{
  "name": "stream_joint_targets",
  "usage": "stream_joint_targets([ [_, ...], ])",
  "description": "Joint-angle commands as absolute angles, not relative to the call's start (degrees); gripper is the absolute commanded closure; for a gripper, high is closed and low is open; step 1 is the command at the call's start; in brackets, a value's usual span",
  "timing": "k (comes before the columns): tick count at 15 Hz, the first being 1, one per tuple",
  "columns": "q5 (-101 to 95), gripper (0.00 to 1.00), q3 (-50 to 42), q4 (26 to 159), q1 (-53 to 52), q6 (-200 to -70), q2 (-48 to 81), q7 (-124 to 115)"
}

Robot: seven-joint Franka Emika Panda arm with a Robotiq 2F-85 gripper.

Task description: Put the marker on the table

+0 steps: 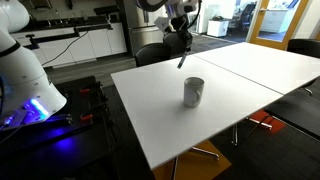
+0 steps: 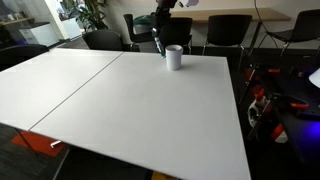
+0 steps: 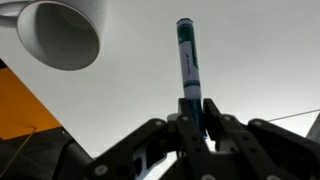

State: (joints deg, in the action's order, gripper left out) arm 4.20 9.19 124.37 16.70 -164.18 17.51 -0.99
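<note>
The jaws were pinched on the marker point(image 3: 188, 62), which in the wrist view rose from between them at bottom centre toward the top of the frame. It was a white stick with a greenish band near its far end. Behind it lay the white bench point(image 3: 262, 60), and the white cup point(image 3: 58, 32) sat in the upper left corner with its open mouth turned toward the camera. An orange patch point(image 3: 20, 108) showed at the left edge, below the edge of the bench.

In an exterior view the marker point(image 1: 182, 60) hung tilted from the jaws in the upper middle of the frame, over the far edge of the bench point(image 1: 150, 115). The cup point(image 1: 193, 92) stood upright below it, near the frame's centre and apart from it. The marker's lower tip was well clear of the surface. A seam point(image 1: 250, 78) ran across the bench toward the right.

In an exterior view from the opposite end, the marker point(image 2: 158, 44) sat at upper centre, just left of the cup point(image 2: 174, 57), near the far edge of the bench point(image 2: 130, 105). Dark chairs point(image 2: 227, 32) stood behind.
</note>
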Motion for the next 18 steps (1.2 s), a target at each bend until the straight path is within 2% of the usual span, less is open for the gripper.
stream_joint_targets([
  [1,3.49,0.95,2.92,115.68,10.88,-153.44,22.76,-1.36],
  [6,1.99,0.95,-0.53,104.73,6.18,-140.53,31.32,-1.91],
  [13,-0.48,0.95,-2.52,92.35,2.43,-131.04,41.22,-3.13],
  [14,-0.94,0.56,-2.8,90.78,2.0,-129.74,42.38,-3.37],
  [16,-1.43,0.5,-2.94,88.23,1.57,-127.37,44.16,-3.39],
  [18,-1.87,0.35,-3.16,86.36,1.28,-125.63,45.32,-3.55],
])
